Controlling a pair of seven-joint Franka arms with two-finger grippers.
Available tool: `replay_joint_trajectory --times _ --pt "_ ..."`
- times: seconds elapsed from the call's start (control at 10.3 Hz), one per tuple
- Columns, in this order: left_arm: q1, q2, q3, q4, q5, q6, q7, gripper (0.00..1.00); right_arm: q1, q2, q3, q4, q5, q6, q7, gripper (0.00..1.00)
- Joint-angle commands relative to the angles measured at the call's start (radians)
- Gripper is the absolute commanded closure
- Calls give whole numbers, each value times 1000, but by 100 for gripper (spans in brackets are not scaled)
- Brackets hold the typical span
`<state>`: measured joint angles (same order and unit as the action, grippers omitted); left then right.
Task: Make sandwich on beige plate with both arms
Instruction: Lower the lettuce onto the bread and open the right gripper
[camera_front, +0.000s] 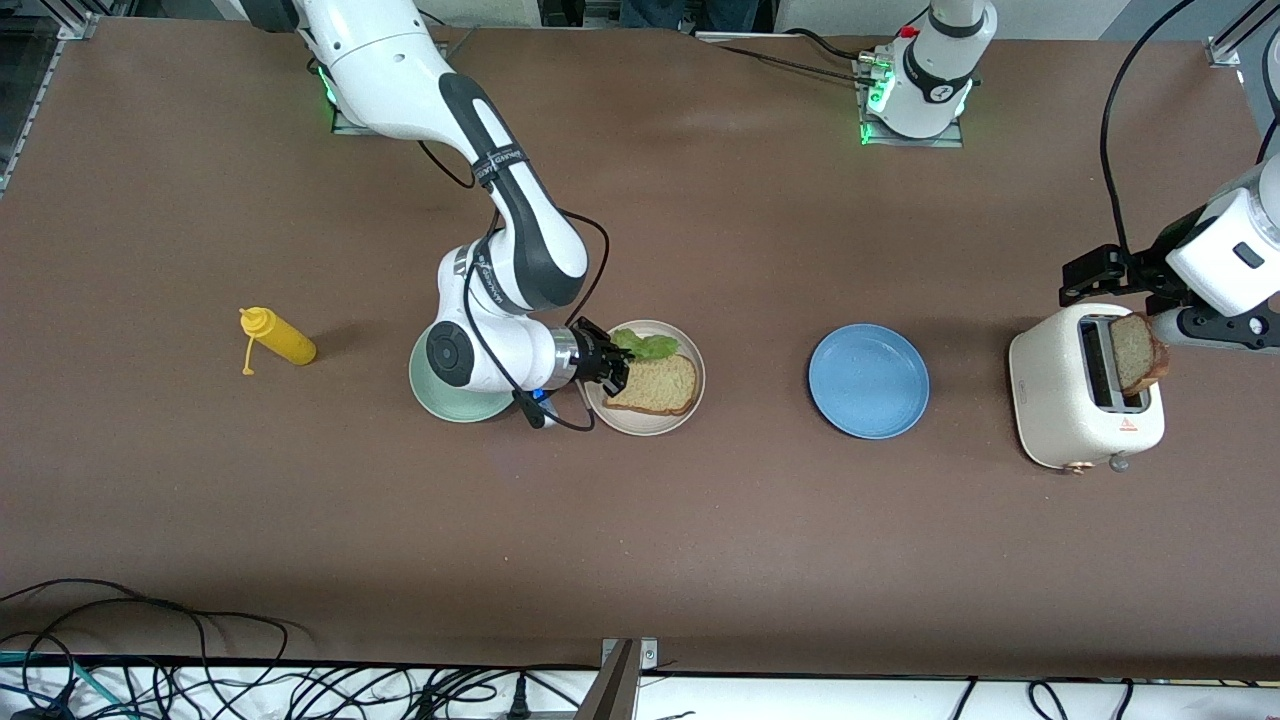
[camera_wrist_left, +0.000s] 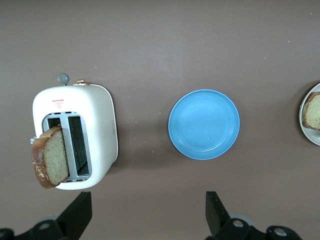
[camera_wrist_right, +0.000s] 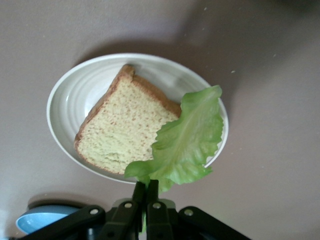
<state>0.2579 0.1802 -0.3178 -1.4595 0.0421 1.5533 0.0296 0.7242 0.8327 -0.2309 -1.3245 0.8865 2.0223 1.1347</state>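
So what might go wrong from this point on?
1. The right gripper pinches only the lettuce leaf's edge over the beige plate; dropped now, the leaf may drape over the rim rather than cover the bread slice.
2. The second slice leans crookedly out of the toaster. The left gripper, open above the table, could knock it off or tip the toaster when reaching in.

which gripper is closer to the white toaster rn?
Left. The left gripper hangs open over the table beside the white two-slot toaster, where a brown bread slice sticks up. The right gripper is over the beige round plate, shut on a green lettuce leaf.
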Motion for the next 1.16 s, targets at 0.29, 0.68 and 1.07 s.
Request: replay_joint_trajectory --times 0.29,0.68,1.07 --pt "4 -10 -3 -2 -25 1 7 0 -16 97 5 94 46 33 5 100" --pt "4 -10 -3 -2 -25 1 7 0 -25 100 1 96 43 36 7 31" --pt "4 -10 -3 -2 -25 1 7 0 -28 97 -5 111 34 39 -59 15"
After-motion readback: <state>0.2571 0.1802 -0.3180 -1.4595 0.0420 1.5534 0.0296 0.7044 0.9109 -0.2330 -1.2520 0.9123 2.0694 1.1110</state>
